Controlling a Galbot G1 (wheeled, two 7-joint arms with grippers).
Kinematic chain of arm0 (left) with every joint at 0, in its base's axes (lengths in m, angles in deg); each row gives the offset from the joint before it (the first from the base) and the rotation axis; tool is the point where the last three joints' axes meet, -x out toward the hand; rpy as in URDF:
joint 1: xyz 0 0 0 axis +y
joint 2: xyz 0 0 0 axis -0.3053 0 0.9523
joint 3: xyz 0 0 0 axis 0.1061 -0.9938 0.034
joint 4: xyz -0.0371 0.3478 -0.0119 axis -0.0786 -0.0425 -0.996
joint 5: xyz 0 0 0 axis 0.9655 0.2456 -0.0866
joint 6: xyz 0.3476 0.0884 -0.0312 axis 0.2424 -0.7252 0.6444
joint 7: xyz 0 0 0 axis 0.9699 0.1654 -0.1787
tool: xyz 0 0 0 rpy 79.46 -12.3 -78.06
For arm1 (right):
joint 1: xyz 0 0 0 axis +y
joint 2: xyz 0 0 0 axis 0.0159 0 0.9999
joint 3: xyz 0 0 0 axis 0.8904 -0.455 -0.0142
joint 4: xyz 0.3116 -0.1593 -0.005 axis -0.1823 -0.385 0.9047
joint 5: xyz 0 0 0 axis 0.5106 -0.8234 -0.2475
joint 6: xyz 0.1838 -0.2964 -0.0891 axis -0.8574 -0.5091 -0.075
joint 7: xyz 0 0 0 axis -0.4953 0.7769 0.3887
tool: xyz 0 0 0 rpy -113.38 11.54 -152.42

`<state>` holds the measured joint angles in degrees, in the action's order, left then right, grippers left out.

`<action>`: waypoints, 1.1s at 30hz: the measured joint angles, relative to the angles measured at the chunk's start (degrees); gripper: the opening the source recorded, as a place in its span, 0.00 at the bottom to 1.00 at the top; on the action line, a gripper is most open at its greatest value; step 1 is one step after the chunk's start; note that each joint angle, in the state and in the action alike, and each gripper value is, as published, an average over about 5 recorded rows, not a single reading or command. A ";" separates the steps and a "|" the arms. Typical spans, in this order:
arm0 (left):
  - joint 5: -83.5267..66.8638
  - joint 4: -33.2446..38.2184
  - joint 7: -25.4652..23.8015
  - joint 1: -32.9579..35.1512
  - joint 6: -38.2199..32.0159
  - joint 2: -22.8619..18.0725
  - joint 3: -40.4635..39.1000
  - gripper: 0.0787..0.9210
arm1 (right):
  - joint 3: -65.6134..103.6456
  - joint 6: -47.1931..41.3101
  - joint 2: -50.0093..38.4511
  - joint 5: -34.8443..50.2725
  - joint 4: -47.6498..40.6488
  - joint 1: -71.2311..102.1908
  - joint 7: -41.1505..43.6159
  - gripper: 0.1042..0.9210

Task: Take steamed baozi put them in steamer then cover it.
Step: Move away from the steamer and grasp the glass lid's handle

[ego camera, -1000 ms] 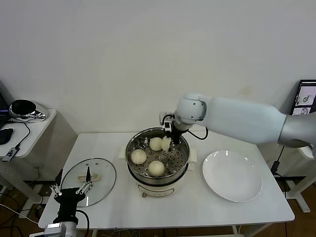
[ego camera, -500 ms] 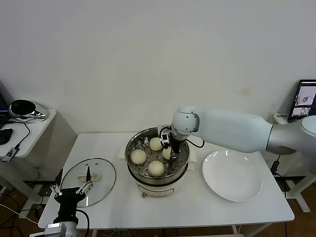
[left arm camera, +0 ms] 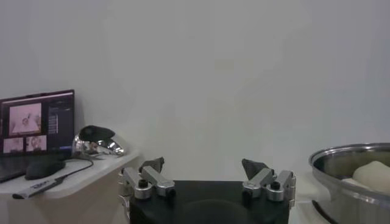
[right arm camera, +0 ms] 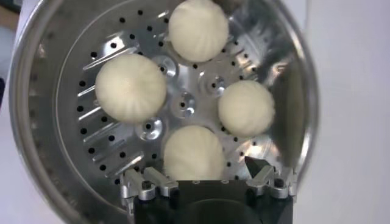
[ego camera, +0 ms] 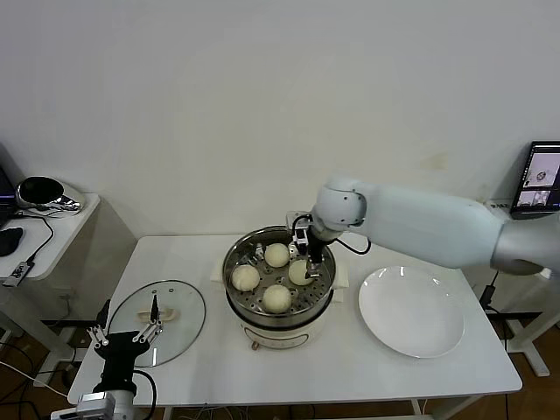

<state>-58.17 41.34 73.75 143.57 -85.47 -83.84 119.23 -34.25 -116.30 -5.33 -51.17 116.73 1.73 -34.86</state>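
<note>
Head view shows the right tool point(ego camera: 307, 254) now spread above the steamer point(ego camera: 234, 262), its fourth steamed baozi point(ego camera: 298, 271) released among the others (all four in), leaving only the cover point(ego camera: 157, 310) on the counter point(ego camera: 350, 359).

no legible text, labels, brands or numbers, laptop screen point(left arm camera: 36, 119) beyond the left gripper point(left arm camera: 207, 176) shows unreadable lines only

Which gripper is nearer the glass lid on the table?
Left. The left gripper hovers at the cover's near edge; the right gripper is over the steamer, well away from it.
</note>
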 measured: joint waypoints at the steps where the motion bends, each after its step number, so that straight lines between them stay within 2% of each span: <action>1: -0.11 -0.14 -0.01 -0.06 0.01 0.06 0.00 0.88 | 0.93 0.57 -1.07 0.47 0.88 0.41 -1.19 0.88; 8: -0.57 -1.21 -0.02 -0.40 -0.02 0.43 0.12 0.88 | 12.09 7.14 -10.74 3.84 8.56 9.78 -14.91 0.88; 16: 0.53 -2.49 0.62 -0.54 0.04 0.18 0.67 0.88 | 38.85 19.37 -16.89 2.62 16.13 36.71 -28.48 0.88; 25: 14.26 -6.79 0.99 -1.13 -0.52 1.13 2.84 0.88 | 72.97 31.89 -8.83 -2.87 21.32 70.33 -33.59 0.88; 33: 35.94 -13.51 -1.05 0.47 -2.07 5.68 6.39 0.88 | 99.11 37.99 3.82 -6.54 24.26 94.67 -35.49 0.88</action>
<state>-22.22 27.83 72.70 144.04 -87.55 -78.16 125.62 64.86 -78.32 -1.51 -57.72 140.99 96.40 -70.35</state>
